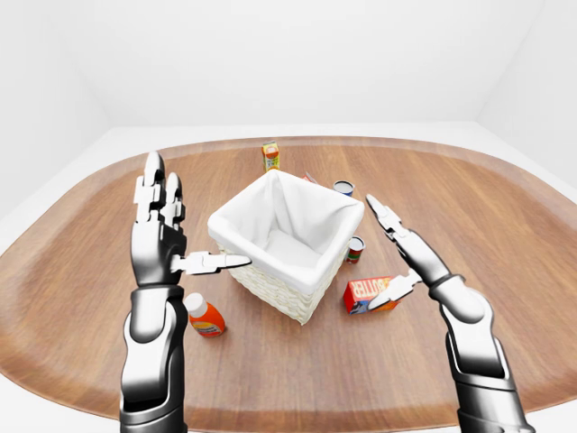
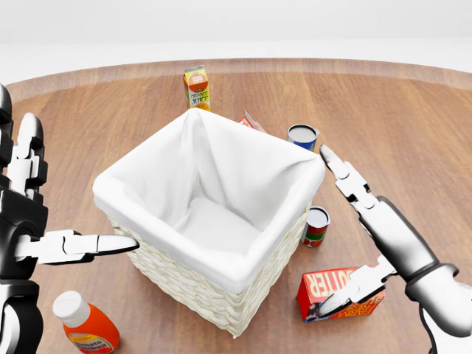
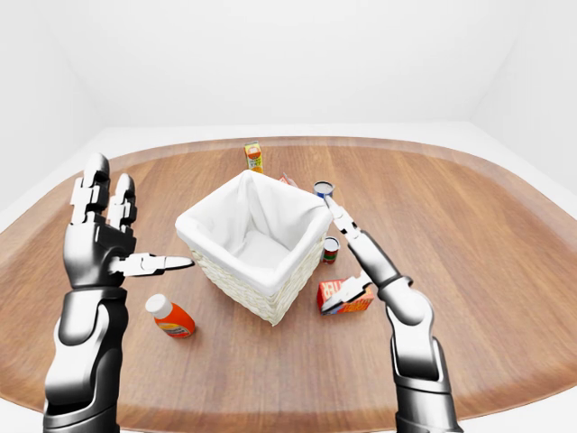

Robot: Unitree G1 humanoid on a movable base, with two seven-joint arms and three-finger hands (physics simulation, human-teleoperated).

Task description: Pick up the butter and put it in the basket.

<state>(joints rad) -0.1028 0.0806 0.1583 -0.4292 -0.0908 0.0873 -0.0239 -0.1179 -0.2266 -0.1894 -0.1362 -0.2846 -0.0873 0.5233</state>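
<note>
The basket [image 2: 214, 221], white-lined and woven, is sitting in the middle of the round wooden desk [image 1: 505, 216], and both hands are hanging in the air on either side of it. The butter [image 2: 332, 293], a red box, is lying on the desk just to the right of the basket in the head view, near its lower right corner. The right hand [image 2: 361, 221] is hovering right over that box with its fingers spread wide, one finger reaching up toward the basket's rim and the thumb pointing down across the box; whether it is touching the box I cannot tell. The left hand [image 1: 167, 234] is standing upright and open to the left of the basket, thumb pointing at the basket, gripping nothing. An orange bottle [image 2: 85, 324] with a white cap is lying below it. A juice carton [image 2: 197, 87] is standing beyond the basket, a blue can [image 2: 302, 136] is to its right, and a small can [image 2: 316, 226] is standing beside the basket above the butter.
</note>
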